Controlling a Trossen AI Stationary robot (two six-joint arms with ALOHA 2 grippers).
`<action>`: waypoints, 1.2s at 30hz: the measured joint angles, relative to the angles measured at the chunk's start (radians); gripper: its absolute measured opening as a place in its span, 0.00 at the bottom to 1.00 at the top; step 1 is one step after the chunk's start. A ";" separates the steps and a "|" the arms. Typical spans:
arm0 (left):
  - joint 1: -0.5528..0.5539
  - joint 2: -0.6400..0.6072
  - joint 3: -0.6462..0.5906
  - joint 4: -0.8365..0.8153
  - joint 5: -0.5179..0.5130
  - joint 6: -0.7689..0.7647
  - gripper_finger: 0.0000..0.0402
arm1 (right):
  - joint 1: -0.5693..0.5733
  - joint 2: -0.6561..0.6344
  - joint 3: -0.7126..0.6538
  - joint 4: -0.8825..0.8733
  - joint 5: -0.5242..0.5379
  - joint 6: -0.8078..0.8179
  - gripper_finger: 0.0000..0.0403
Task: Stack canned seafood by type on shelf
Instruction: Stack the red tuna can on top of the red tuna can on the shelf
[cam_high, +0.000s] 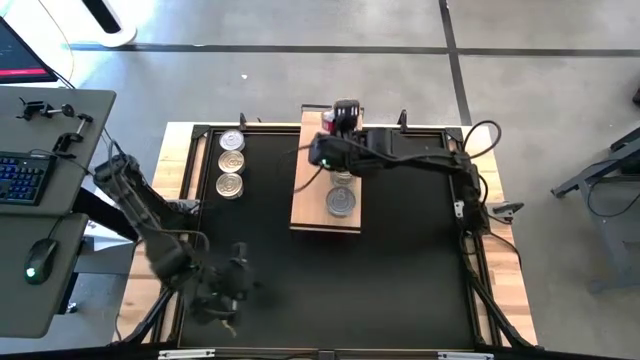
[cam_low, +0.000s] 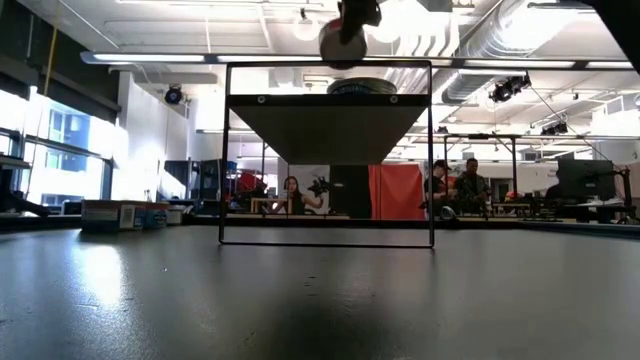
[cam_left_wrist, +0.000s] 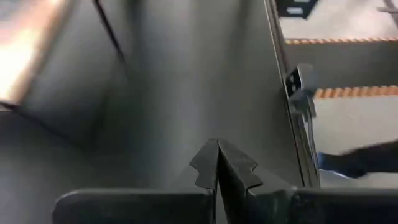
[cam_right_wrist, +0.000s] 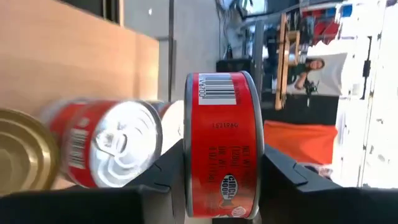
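High view: right arm stretched across table from right edge, right gripper (cam_high: 341, 122) over far end of shelf (cam_high: 310, 205). Right wrist view: fingers (cam_right_wrist: 163, 171) pinching red-labelled tin (cam_right_wrist: 222, 144) on edge, barcode side showing. Just beside it, second red tin (cam_right_wrist: 112, 142) with silver pull-tab lid, plus gold lid (cam_right_wrist: 25, 155) at frame edge. Silver-lidded tin (cam_high: 342, 202) sits lower on shelf. Three tins (cam_high: 231, 162) in column on black tabletop, left of shelf. Left arm folded near front-left corner, left gripper (cam_left_wrist: 218, 163) pressed together over bare tabletop.
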 joint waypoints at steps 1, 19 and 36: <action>0.014 0.000 -0.047 0.068 0.027 0.010 0.00 | -0.011 0.001 0.000 -0.009 -0.002 0.001 0.30; 0.030 -0.063 -0.424 0.593 -0.047 -0.250 0.00 | -0.076 0.008 -0.151 -0.097 -0.041 0.079 0.32; 0.030 -0.063 -0.424 0.591 -0.046 -0.242 0.00 | -0.068 0.008 -0.139 -0.047 -0.068 0.123 0.33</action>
